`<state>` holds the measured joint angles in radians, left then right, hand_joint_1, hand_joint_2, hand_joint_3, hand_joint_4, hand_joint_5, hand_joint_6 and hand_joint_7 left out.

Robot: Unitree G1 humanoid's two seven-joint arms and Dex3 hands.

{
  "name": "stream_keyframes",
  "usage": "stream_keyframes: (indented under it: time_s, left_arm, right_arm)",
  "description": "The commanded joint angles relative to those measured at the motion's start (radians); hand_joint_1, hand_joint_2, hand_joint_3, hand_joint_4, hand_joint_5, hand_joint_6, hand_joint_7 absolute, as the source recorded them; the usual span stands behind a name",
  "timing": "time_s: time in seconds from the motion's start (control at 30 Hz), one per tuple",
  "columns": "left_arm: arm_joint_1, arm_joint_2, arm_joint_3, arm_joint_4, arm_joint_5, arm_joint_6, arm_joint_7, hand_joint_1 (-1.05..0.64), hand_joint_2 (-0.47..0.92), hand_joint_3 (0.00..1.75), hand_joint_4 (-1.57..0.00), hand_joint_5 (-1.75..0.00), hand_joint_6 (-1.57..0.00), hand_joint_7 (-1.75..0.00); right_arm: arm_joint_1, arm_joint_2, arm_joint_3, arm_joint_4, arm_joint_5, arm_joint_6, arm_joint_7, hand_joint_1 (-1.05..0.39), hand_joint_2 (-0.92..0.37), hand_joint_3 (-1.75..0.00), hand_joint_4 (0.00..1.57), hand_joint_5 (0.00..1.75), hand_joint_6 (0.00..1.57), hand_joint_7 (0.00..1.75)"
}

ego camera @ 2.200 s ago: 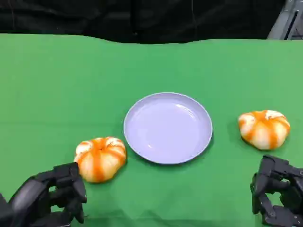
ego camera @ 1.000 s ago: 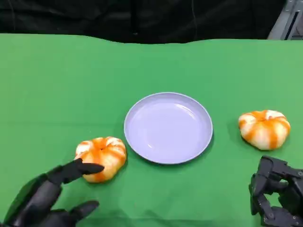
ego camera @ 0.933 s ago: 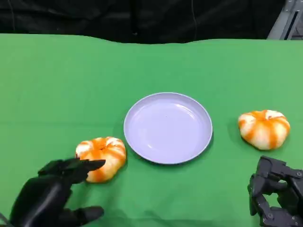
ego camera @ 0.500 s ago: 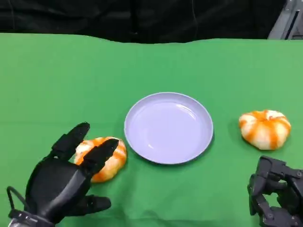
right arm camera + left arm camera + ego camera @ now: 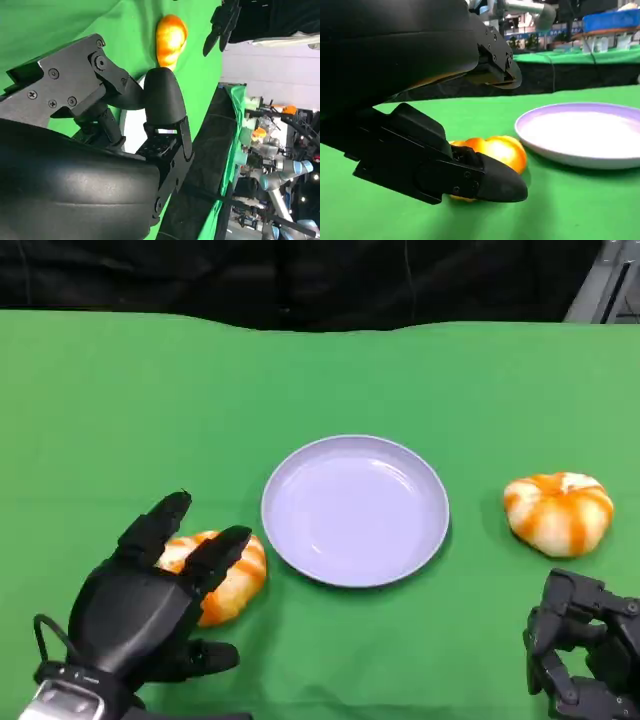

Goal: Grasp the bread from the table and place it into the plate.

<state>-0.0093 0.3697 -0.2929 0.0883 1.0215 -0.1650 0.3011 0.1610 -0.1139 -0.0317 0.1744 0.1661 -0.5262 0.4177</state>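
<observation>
We count two round, glossy orange-and-white breads and one smooth, shallow lavender plate (image 5: 355, 510) on the green cloth table (image 5: 320, 380), with a dark backdrop behind. One bread (image 5: 225, 575) lies just left of the plate, partly under our left hand (image 5: 140, 610), whose fingers are spread apart above it, gripping nothing; the other bread (image 5: 558, 513) lies well right of the plate. Our right hand (image 5: 585, 655) sits near the table's front edge, its fingers curled in on nothing.
</observation>
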Motion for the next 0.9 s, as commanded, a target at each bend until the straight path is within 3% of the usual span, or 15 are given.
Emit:
stream_keyframes:
  time_s: [0.03, 0.9]
  left_arm:
    - [-0.024, 0.023, -0.012, 0.021, -0.011, 0.015, -0.006, -0.93, 0.92, 0.31, -0.03, -0.02, -0.32, 0.0]
    - [-0.382, -0.071, -0.154, 0.691, -0.159, 0.023, 0.05, -0.9, 0.92, 0.3, -0.08, -0.01, -0.31, -0.01]
  right_arm:
    - [0.002, -0.015, -0.004, -0.01, 0.002, -0.001, -0.003, -0.09, -0.59, -1.16, 0.83, 1.75, 0.72, 1.64]
    - [0.018, -0.008, 0.006, -0.023, -0.012, -0.029, -0.02, -0.1, -0.59, -1.18, 0.82, 1.75, 0.72, 1.64]
